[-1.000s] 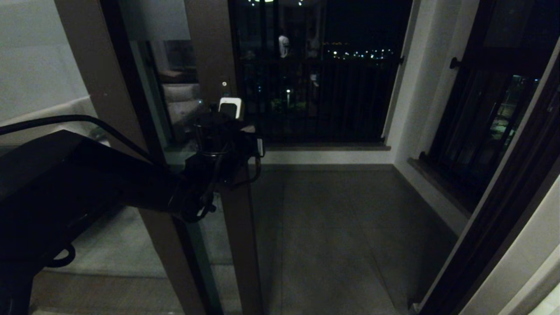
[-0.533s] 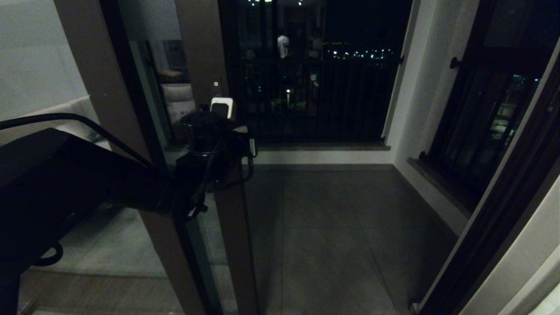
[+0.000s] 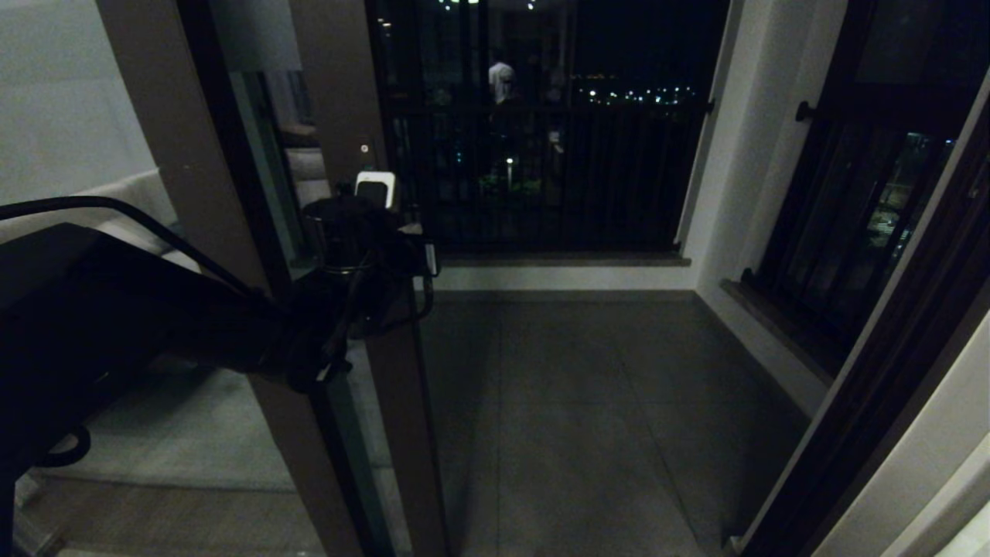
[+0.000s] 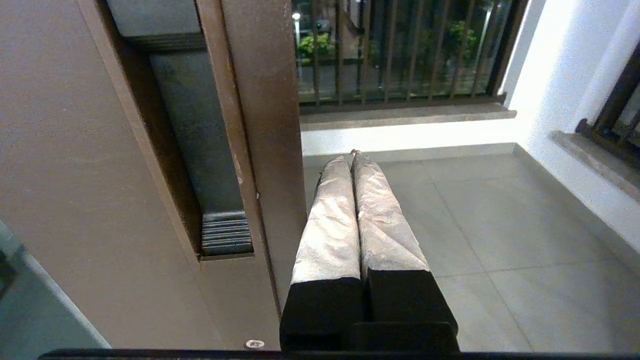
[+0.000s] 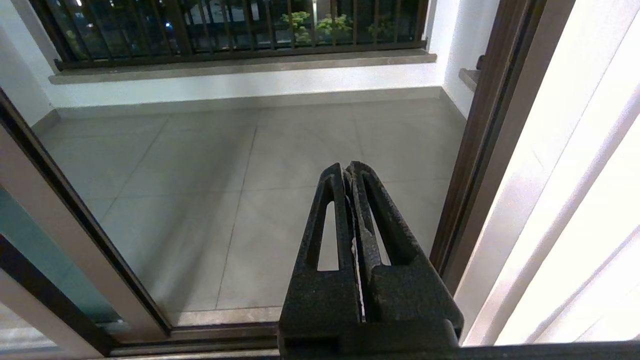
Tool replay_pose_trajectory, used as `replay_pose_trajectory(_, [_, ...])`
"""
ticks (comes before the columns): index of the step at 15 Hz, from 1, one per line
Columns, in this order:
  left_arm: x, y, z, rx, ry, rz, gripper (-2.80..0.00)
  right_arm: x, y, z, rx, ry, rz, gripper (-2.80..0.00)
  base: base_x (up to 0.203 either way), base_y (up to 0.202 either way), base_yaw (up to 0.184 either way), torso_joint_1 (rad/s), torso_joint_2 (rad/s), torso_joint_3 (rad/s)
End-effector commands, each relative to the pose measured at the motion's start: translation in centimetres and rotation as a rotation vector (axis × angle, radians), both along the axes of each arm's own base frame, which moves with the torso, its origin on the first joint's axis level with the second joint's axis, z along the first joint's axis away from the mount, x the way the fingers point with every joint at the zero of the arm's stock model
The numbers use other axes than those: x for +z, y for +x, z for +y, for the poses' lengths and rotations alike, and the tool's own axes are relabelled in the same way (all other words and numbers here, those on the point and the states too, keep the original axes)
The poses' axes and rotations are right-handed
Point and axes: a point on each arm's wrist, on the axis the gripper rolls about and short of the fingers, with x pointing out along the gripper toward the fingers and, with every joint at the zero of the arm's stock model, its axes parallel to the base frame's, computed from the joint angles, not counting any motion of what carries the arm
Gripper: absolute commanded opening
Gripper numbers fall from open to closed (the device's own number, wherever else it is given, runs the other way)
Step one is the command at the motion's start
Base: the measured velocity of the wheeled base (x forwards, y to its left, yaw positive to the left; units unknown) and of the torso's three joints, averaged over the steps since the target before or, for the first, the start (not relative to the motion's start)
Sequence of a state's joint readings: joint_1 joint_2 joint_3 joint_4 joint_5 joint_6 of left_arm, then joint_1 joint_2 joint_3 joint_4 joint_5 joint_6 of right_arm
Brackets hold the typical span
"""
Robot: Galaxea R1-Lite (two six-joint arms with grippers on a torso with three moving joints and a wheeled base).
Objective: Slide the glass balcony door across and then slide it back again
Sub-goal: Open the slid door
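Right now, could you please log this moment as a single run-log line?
left pincer: shut, beside edge of glass balcony door | door: partly open | right pincer: shut, idle over balcony floor

- We're looking out onto a balcony floor (image 3: 588, 418) of large grey tiles, dim in the head view and brighter through the wrist cameras.
- Straight ahead we see a black-barred window (image 3: 557, 170) over a stone sill (image 3: 564, 261), with a white wall (image 3: 580, 278) below it.
- Beyond the bars it's night: scattered city lights (image 3: 626, 95), and green shrubs (image 5: 310, 22) in the right wrist view.
- On the right we've got a second barred window (image 3: 858, 209) in a dark frame, set in a white wall (image 3: 742, 193).
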State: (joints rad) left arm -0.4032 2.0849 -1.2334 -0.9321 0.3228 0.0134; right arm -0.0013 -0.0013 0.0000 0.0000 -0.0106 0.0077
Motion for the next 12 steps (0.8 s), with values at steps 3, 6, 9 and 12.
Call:
replay_pose_trajectory(3, [0.2, 0.0, 1.0, 0.023, -0.006, -0.003, -2.80, 0.0, 0.0, 0.0, 0.000, 0.000, 0.001, -2.80, 0.000, 0.000, 0.000, 0.000, 0.00, 0.000])
replay_pose_trajectory(6, [0.1, 0.0, 1.2, 0.027, -0.005, 0.000, -2.80, 0.0, 0.0, 0.0, 0.000, 0.000, 0.001, -2.80, 0.000, 0.000, 0.000, 0.000, 0.00, 0.000])
replay_pose_trajectory(9, [0.1, 0.1, 1.5, 0.035, -0.008, 0.000, -2.80, 0.0, 0.0, 0.0, 0.000, 0.000, 0.001, -2.80, 0.000, 0.000, 0.000, 0.000, 0.00, 0.000])
replay_pose_trajectory(12, [0.1, 0.3, 2.1, 0.048, -0.007, 0.000, -2.80, 0.0, 0.0, 0.0, 0.001, 0.000, 0.001, -2.80, 0.000, 0.000, 0.000, 0.000, 0.00, 0.000])
